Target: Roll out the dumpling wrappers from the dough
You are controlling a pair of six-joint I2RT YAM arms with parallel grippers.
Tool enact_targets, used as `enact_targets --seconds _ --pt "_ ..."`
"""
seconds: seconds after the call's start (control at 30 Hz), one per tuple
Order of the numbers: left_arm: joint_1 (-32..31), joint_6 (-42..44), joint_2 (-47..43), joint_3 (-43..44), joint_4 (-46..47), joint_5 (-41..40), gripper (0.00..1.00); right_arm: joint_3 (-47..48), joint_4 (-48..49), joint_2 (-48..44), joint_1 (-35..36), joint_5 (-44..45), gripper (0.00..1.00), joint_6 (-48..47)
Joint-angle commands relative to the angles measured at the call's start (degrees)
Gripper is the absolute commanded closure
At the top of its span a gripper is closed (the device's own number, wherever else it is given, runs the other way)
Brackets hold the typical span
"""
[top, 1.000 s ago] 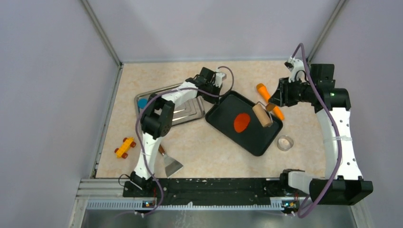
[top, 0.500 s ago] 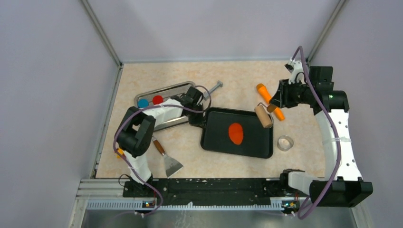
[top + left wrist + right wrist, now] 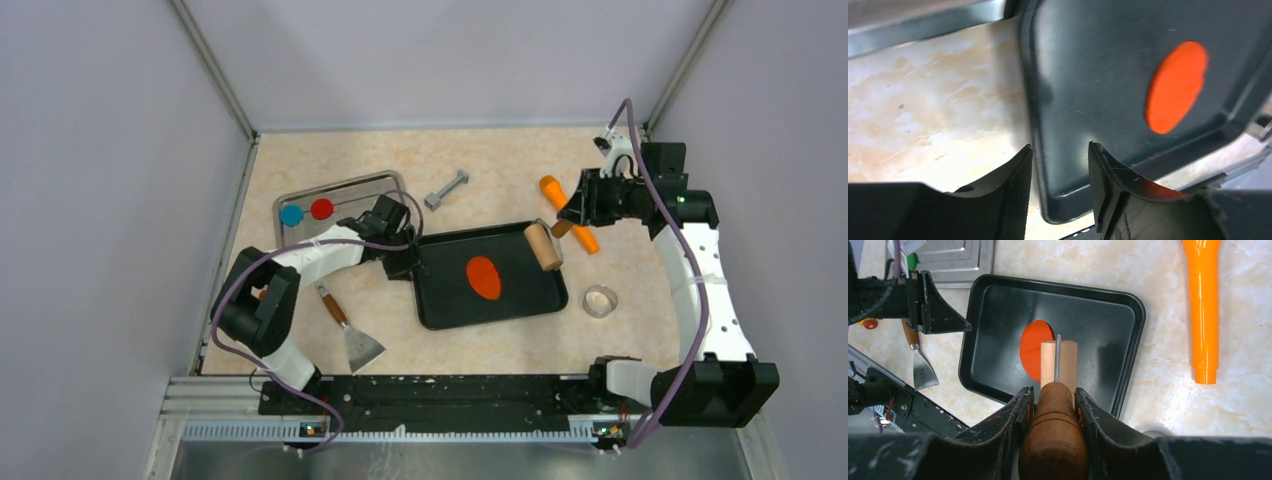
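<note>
You've swung the black tray round from its slant to lie nearly square with the table's near edge, and your left gripper has just let go of it.

The left gripper's jaws now stand apart, astride the tray's left rim: one finger outside it over the table, the other over the tray floor. The dough lies as a flat orange-red oval about the middle of the tray. Your right gripper is clamped on the dark handle of the rolling pin, whose pale roller sits over the tray's far right corner. The blue dumpling wrapper and the red dumpling wrapper lie side by side on the steel tray beyond the black tray's far left corner.
</note>
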Motion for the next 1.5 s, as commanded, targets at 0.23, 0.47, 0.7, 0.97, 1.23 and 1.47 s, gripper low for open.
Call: enact_targets --seconds 0.23,0.47,0.7,0.97,1.23,1.47 --pt "-0.6 29.28 -9.58 8.31 12.87 13.67 0.47 -1.17 6.95 -1.6 -0.25 -5.52 1.0 3.37" --pt "-6.49 54.79 -17.26 0.98 34.46 19.67 0.4 -5.55 12.97 -0.16 -0.22 -9.03 1.0 10.86" --pt "-11.47 60.23 -4.74 11.49 41.06 26.9 0.37 -7.31 16.72 1.05 -0.19 -12.29 1.0 13.86" --pt "-15.82 56.84 6.14 23.61 40.56 27.93 0.36 -10.55 24.48 0.35 -0.27 -16.79 1.0 20.5" --pt "-18.37 52.45 10.35 26.58 36.91 22.79 0.43 -10.24 24.05 0.6 -0.34 -19.1 1.0 20.36" --pt "-19.46 57.35 10.61 26.85 31.39 21.85 0.56 -9.62 20.12 -0.99 -0.26 -20.67 1.0 18.79"
